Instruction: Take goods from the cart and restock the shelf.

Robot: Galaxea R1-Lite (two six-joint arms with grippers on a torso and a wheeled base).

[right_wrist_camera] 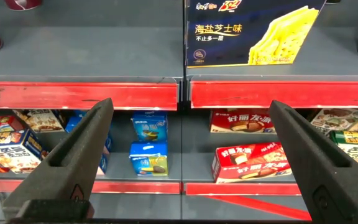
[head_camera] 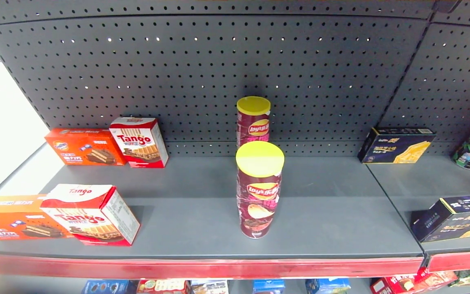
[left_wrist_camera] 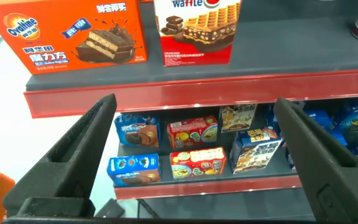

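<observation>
Shelf (head_camera: 324, 212) part-stocked. Front chip can (head_camera: 258, 190) stands upright mid-board; rear chip can (head_camera: 253, 120) at its 12 o'clock, near the back panel. They stand in single file with labels outward, likely so the row fills back to front. Wafer box (head_camera: 92, 214) and orange box (head_camera: 10, 218) at 9 o'clock, dark blue box (head_camera: 398, 145) at 2 o'clock. Left gripper (left_wrist_camera: 194, 99): jaws spread wide, holding nothing, low before the red shelf edge (head_camera: 202, 267). Right gripper (right_wrist_camera: 191, 102): likewise wide and empty. Judged: both are free for the next pick.
</observation>
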